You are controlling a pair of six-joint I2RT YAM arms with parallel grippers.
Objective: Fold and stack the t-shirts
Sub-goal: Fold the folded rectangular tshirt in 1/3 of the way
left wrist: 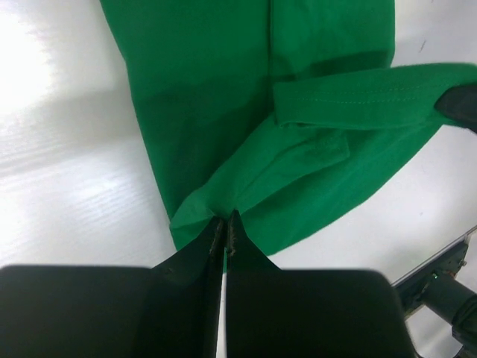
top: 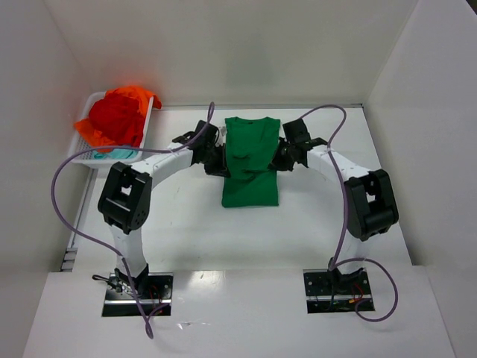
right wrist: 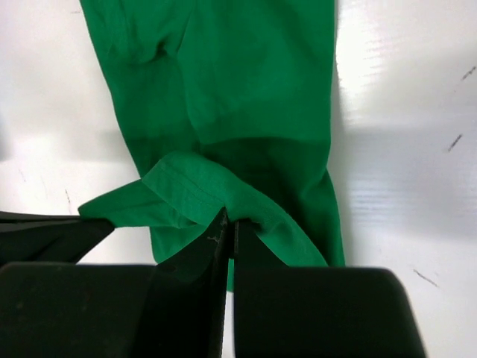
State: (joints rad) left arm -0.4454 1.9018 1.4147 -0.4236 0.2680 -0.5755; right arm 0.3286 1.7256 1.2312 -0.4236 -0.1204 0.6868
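Note:
A bright green t-shirt (top: 251,160) lies lengthwise on the white table, its sides folded in, the collar at the far end. My left gripper (top: 218,159) is shut on its left edge (left wrist: 223,201), the cloth pinched between the fingertips. My right gripper (top: 282,158) is shut on its right edge, where a hemmed fold (right wrist: 201,190) rises to the tips. Red and orange t-shirts (top: 118,115) are heaped in the basket at the far left, with a bit of teal cloth (top: 119,154) under them.
The white slotted basket (top: 87,104) stands at the far left by the side wall. White walls close in the table at the back and both sides. The right arm's tip (left wrist: 458,104) shows at the left wrist view's right edge.

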